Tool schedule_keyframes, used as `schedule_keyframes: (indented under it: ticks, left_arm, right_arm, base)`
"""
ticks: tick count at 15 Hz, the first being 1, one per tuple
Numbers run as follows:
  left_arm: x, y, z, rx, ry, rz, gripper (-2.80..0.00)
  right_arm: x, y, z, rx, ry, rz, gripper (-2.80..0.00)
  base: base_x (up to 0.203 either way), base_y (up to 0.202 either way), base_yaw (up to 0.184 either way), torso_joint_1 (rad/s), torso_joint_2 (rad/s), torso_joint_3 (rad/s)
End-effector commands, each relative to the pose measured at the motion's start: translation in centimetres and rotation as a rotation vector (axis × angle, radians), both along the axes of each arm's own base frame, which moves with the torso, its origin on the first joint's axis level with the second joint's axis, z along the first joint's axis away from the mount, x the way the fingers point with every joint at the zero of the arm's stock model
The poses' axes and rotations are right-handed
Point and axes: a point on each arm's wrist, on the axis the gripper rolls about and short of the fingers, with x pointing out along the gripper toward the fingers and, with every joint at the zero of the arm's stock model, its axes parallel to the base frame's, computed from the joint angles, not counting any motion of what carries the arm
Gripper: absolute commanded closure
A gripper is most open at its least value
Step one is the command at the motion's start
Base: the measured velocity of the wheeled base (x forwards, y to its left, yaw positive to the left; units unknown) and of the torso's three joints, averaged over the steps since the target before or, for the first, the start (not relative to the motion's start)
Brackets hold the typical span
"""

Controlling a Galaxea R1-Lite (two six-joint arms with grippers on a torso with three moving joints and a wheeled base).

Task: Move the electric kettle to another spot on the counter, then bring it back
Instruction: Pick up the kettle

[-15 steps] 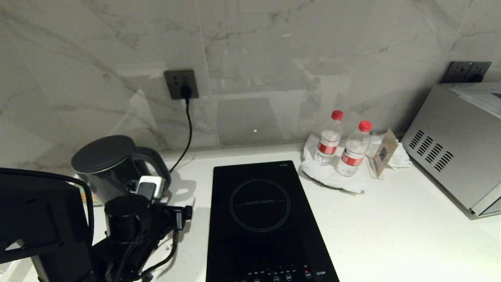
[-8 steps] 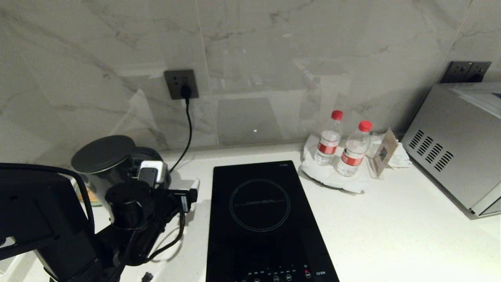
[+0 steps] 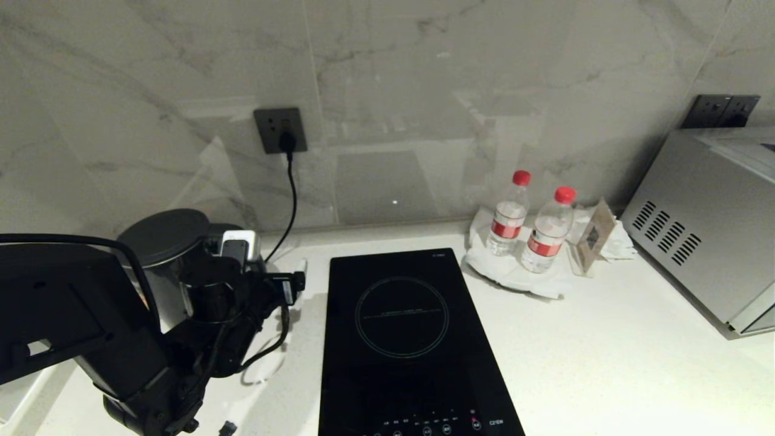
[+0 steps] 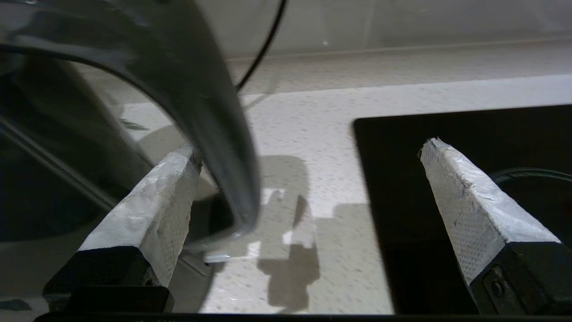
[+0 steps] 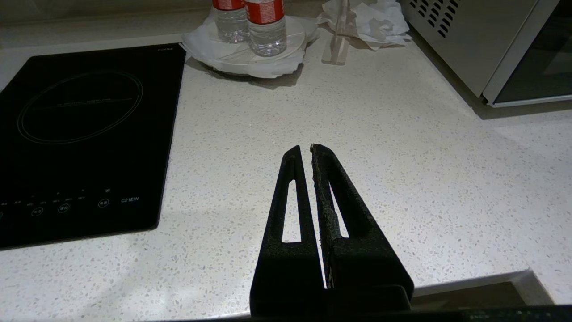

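The dark grey electric kettle (image 3: 163, 242) stands at the back left of the white speckled counter (image 3: 605, 351). My left gripper (image 3: 272, 266) is at its handle side, open wide. In the left wrist view the curved loop handle (image 4: 210, 112) runs between the pale fingers (image 4: 147, 210), close to one pad and far from the other; the left gripper (image 4: 310, 147) is not closed on it. My right gripper (image 5: 301, 147) is shut and empty, held over bare counter (image 5: 402, 147) near the front edge. It is out of the head view.
A black induction hob (image 3: 402, 339) lies just right of the kettle. A black cord (image 3: 290, 200) runs up to a wall socket (image 3: 280, 130). At the back right stand two water bottles (image 3: 548, 230) on a white plate, with a silver oven (image 3: 702, 230) beyond them.
My left arm has reached further towards the wall, bringing its open fingers around the kettle's handle. The kettle has stayed in place. The right arm has not moved.
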Motion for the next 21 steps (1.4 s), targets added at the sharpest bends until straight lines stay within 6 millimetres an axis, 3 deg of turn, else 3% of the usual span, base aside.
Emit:
schedule_keyframes:
  ticks: [1, 21]
  left_arm:
    - [0.4, 0.3, -0.5, 0.002, 0.005, 0.018, -2.8]
    - [3.1, 1.2, 1.7, -0.032, -0.083, 0.076, -2.8]
  right_arm:
    - [0.0, 0.0, 0.0, 0.0, 0.0, 0.0, 0.0]
    - [0.0, 0.0, 0.0, 0.0, 0.0, 0.0, 0.0]
  base:
    - [0.0, 0.0, 0.0, 0.0, 0.0, 0.0]
    - [0.0, 0.0, 0.0, 0.0, 0.0, 0.0]
